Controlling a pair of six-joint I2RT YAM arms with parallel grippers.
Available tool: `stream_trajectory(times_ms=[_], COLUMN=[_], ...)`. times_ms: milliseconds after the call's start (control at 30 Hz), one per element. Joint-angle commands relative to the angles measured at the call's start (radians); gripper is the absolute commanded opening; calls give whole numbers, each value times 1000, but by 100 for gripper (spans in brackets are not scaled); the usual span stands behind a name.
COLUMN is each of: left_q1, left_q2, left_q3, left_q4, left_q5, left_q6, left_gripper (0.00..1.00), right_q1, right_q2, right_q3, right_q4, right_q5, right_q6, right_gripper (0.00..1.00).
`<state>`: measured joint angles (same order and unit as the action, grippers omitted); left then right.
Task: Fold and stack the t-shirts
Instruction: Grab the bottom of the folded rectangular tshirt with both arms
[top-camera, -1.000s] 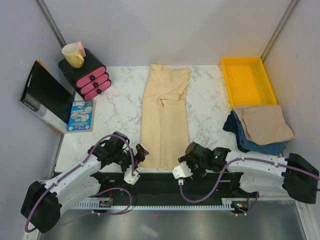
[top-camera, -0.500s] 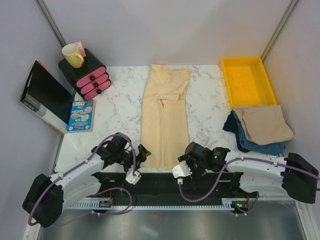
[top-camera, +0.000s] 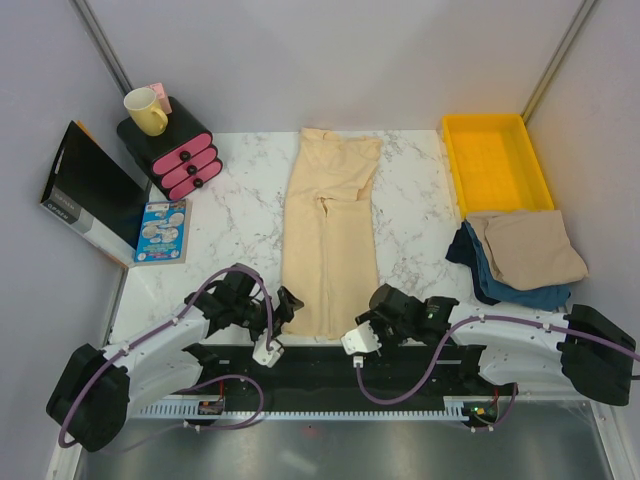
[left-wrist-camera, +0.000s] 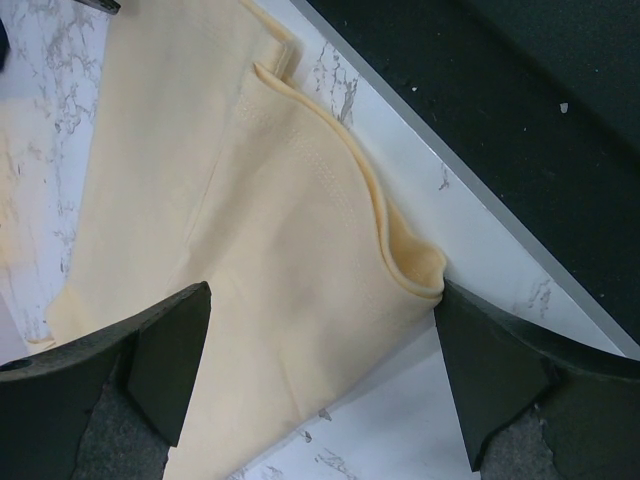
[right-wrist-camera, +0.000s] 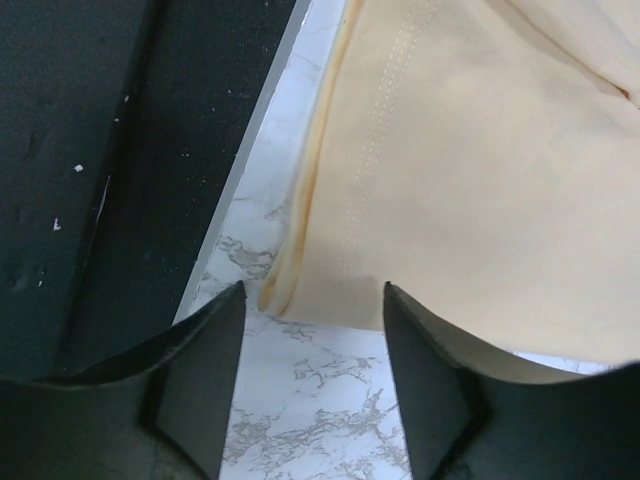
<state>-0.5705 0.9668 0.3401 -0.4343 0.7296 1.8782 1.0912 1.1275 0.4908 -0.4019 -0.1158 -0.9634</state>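
Shirt (top-camera: 330, 240), cream and folded into a long strip, lies in the middle of the table (top-camera: 240, 220), its near end at the edge, likely ready for a crosswise fold. The left fingers (top-camera: 284, 306) and right fingers (top-camera: 376, 304) flank that end's corners.

Left wrist: fingers spread wide, straddling the corner, gripping nothing.

Right wrist: fingers parted and empty, hem just ahead.

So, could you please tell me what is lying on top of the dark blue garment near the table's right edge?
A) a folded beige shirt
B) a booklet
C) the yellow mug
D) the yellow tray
A: in the top view a folded beige shirt lies over most of the dark blue garment, which shows only along its left and near edges.
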Motion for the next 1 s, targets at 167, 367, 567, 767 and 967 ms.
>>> stream_trajectory(times_ms=[167,367,567,767,967], left_q1=[3,3,3,1,1], left_q2=[-23,-42,-51,-36,-7], left_q3=[-27,-50,-56,-52,-32], left_q4=[-56,-95,-75,-93,-119], left_q5=[17,36,22,-12,-12], left_q6=[-2,12,-48,-22,-27], left_gripper=[100,100,100,90,2], right_q1=[6,4,4,6,4], right_q2=[17,15,11,14,17], right_q3=[-24,-21,-27,-31,-31], right_q4=[72,71,66,72,71], right_q5=[-24,-21,-24,-28,-30], right_q6=[9,11,14,12,18], right_gripper=[48,44,43,42,30])
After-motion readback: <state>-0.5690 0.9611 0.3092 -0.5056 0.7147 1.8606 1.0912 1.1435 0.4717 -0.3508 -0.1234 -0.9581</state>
